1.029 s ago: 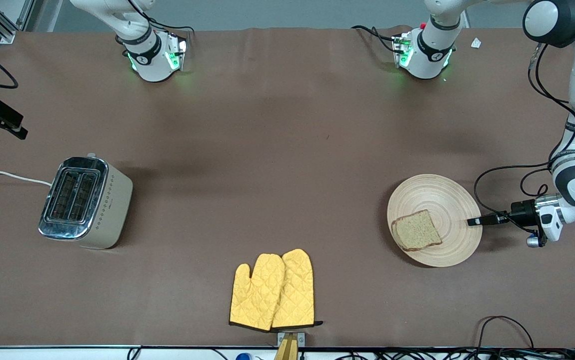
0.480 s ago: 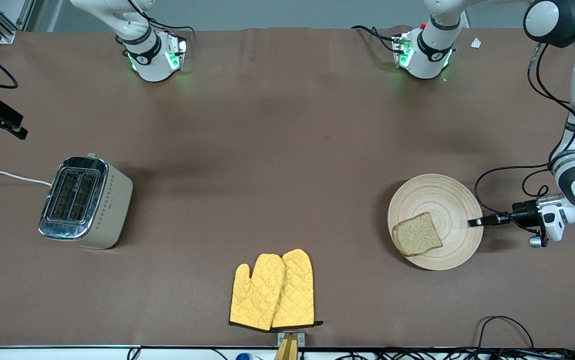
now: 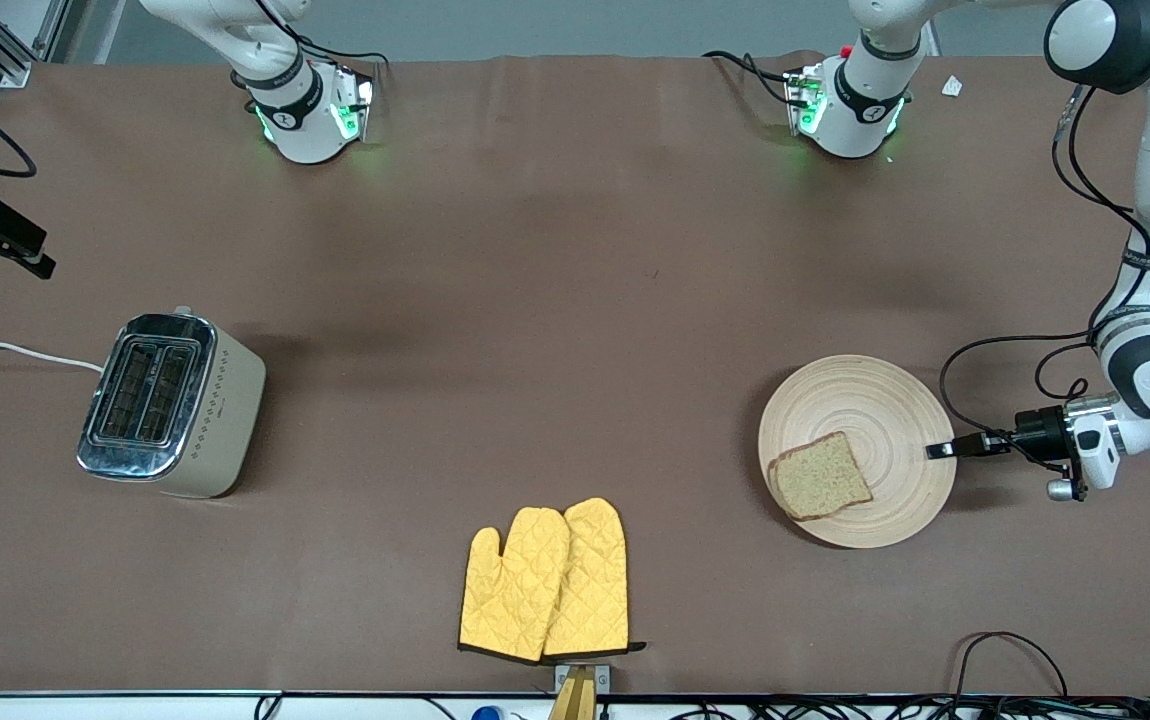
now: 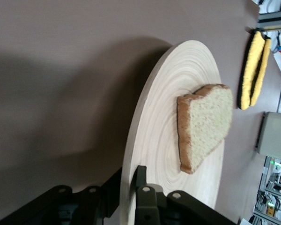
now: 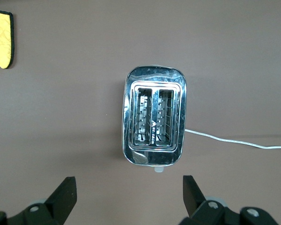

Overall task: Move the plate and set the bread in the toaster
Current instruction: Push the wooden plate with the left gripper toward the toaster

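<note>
Left wrist view shows my left end effector (image 4: 131, 197) pinching the plate (image 4: 159, 117) rim. The bread (image 4: 203, 124) lies loose on it, at my left arm's end of the desk. If I tug fast, it could slide off. My right end effector (image 5: 129, 199) waits spread wide over the toaster (image 5: 154, 119).

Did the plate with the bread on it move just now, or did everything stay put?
Yes. The left gripper, clamped on the plate rim, has slid it a little toward the right arm's end of the table and nearer the front camera. The bread rode along on it. The toaster, the oven mitts and the right gripper above the toaster stayed put.
</note>
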